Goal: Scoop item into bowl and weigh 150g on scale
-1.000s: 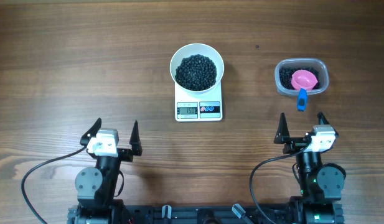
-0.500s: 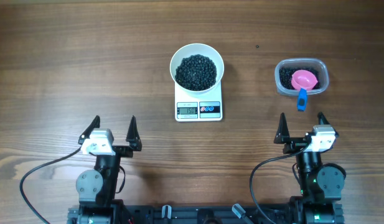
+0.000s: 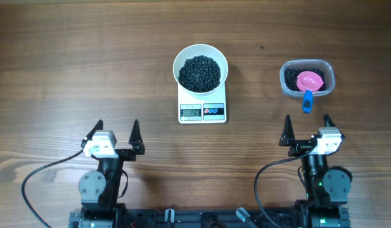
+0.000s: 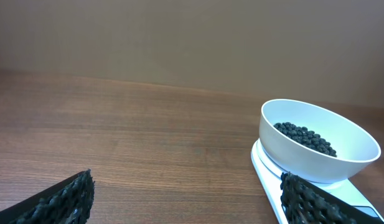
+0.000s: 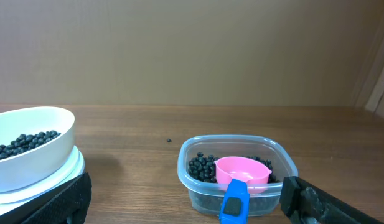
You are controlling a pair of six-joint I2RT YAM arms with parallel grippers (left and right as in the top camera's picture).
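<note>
The white bowl (image 3: 200, 56) stands on the white scale (image 3: 202, 109) at the table's middle, holding a heap of black beads (image 3: 199, 72). In the left wrist view the bowl (image 4: 316, 140) sits on the scale (image 4: 271, 180) at the right. More black beads (image 5: 204, 168) lie in a clear plastic tub (image 3: 307, 78), with a pink scoop (image 3: 310, 82) and its blue handle (image 3: 307, 101) resting in it. My left gripper (image 3: 116, 133) stands open near the front left, empty. My right gripper (image 3: 307, 123) is open near the front right, just short of the tub (image 5: 237, 177).
One stray bead (image 3: 262, 46) lies on the wood behind the tub. Bare wooden table (image 3: 68, 69) spreads to the left. Black cables (image 3: 46, 170) trail from each arm base along the front edge.
The left gripper has drawn slightly to the left and back toward its base. The right arm, bowl, scale and tub are unchanged.
</note>
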